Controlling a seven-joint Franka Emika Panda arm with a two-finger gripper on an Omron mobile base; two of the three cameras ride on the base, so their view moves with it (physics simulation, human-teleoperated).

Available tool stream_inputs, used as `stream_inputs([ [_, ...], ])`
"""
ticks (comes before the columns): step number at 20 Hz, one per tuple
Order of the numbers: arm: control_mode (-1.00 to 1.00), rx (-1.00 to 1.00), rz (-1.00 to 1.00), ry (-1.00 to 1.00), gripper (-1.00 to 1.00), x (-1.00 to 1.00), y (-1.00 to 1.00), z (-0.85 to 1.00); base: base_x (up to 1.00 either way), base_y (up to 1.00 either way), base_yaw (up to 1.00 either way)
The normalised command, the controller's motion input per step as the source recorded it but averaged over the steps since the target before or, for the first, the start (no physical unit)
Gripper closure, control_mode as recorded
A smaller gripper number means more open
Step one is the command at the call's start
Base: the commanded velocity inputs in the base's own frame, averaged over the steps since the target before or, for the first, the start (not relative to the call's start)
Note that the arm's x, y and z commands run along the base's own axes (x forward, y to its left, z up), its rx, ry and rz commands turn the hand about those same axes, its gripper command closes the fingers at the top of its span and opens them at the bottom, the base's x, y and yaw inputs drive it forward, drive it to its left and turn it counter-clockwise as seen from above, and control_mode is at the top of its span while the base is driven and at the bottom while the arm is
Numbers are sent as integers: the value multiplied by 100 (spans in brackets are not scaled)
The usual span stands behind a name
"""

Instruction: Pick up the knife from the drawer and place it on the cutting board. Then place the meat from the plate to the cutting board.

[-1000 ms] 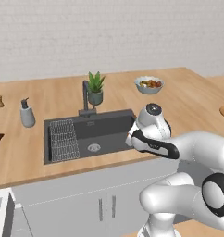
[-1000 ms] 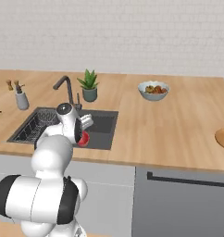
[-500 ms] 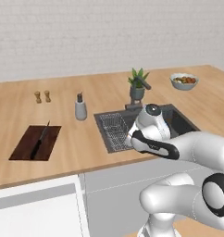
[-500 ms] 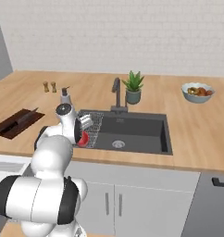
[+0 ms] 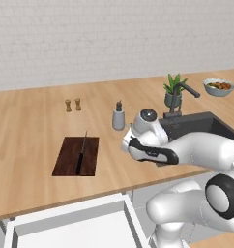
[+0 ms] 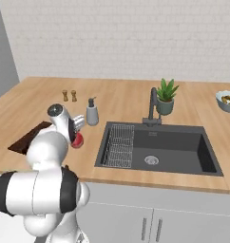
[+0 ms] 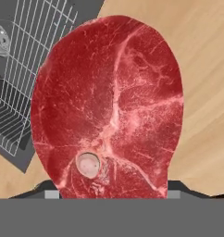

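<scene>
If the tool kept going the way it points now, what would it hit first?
Probably the counter beside the sink. The tool holds the meat, which blocks the line, so depth is unclear.

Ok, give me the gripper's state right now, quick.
Gripper: shut on the meat, carried above the counter beside the sink.

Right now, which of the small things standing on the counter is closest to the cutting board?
The grey soap dispenser, standing just right of the cutting board; the pair of little brown shakers stands farther back, behind the board.
</scene>
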Motion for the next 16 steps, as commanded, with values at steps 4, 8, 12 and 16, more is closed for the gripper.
stream_inputs([
  [4,-100,-3,-2,8,100,23,100,46,0,0,0],
  [8,-100,-7,-1,23,100,17,100,30,0,0,0],
  [12,-100,-7,0,25,100,4,100,14,0,0,0],
  [16,-100,-15,27,9,100,-19,83,-2,0,0,0],
])
